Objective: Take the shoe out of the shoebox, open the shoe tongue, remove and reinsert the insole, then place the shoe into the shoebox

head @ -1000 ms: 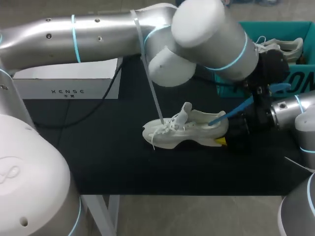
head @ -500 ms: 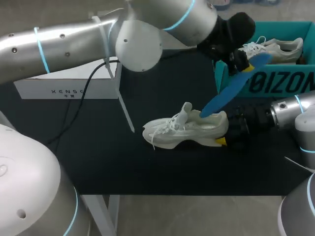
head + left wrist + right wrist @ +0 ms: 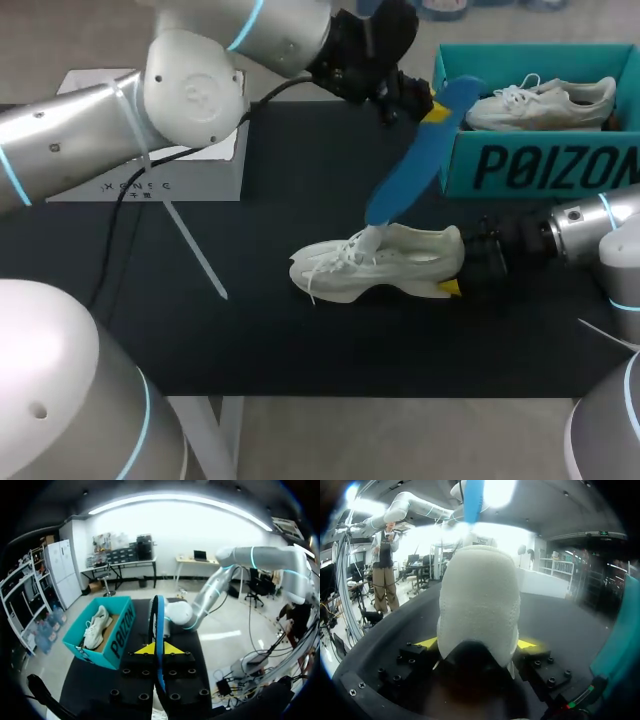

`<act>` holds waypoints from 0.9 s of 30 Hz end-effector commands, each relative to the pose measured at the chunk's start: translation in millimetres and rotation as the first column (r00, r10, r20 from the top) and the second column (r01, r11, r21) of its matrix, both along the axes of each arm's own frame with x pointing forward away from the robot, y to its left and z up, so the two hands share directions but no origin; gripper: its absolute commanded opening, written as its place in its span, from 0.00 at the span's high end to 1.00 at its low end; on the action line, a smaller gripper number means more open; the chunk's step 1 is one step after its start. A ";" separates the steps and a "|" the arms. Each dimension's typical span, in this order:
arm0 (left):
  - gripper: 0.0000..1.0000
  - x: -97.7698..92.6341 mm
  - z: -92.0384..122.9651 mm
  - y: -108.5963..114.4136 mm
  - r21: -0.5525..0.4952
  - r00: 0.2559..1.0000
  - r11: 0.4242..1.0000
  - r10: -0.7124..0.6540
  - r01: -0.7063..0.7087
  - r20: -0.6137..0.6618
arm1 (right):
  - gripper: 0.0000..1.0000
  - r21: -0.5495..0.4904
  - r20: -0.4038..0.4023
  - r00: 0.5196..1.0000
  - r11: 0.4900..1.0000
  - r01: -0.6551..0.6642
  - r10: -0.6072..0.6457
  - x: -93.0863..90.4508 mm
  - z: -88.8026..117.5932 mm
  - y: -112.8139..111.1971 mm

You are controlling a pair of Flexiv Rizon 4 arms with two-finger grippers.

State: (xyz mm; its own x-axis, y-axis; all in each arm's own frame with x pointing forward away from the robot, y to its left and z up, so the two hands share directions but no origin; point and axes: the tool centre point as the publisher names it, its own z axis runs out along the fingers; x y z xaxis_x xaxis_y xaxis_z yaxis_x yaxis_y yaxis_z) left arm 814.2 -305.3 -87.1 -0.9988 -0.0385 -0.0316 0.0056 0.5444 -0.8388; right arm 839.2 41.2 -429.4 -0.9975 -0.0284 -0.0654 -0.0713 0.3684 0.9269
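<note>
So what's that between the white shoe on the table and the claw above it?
The blue insole, pinched in the left gripper, slants down to the shoe, ending near its tongue. The head view shows it best.

The counter (image 3: 250, 335) has a flat, matt black top that fills most of the head view. A white shoe (image 3: 385, 265) stands upright on its sole near the middle, toe towards my left side and heel towards my right. At the far right corner sits an open teal shoebox (image 3: 540, 170), its long printed wall facing the shoe, well apart from it. A low white box (image 3: 200, 182) lies at the far left. A thin black cable (image 3: 108, 262) trails across the bare top in front of the white box.
</note>
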 end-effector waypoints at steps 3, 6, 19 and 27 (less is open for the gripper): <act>1.00 -5.6 4.3 19.5 -0.066 1.000 0.998 -0.001 0.001 0.007 | 1.00 -0.002 0.001 1.000 1.000 0.003 -0.003 -1.0 -3.4 2.2; 1.00 -5.6 4.3 19.5 -0.066 1.000 0.998 -0.001 0.001 0.007 | 1.00 -0.002 0.001 1.000 1.000 0.003 -0.003 -1.0 -3.4 2.2; 1.00 -4.1 6.6 15.5 -0.080 0.997 0.996 -0.036 0.031 -0.061 | 1.00 -0.002 0.001 1.000 1.000 0.003 -0.003 -1.0 -3.4 2.2; 1.00 9.6 22.4 17.3 -0.236 0.894 0.963 -0.218 0.132 -0.391 | 1.00 -0.002 0.001 1.000 1.000 0.003 -0.003 -1.0 -3.4 2.2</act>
State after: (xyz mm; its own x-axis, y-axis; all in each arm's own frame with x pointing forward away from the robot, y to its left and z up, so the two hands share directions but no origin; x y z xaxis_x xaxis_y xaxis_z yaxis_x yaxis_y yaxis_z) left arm 808.5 -290.1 -67.9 -0.9844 0.0154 0.1752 -0.1513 0.4332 -0.8885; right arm 839.2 41.3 -429.4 -0.9974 -0.0285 -0.0654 -0.0713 0.3683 0.9270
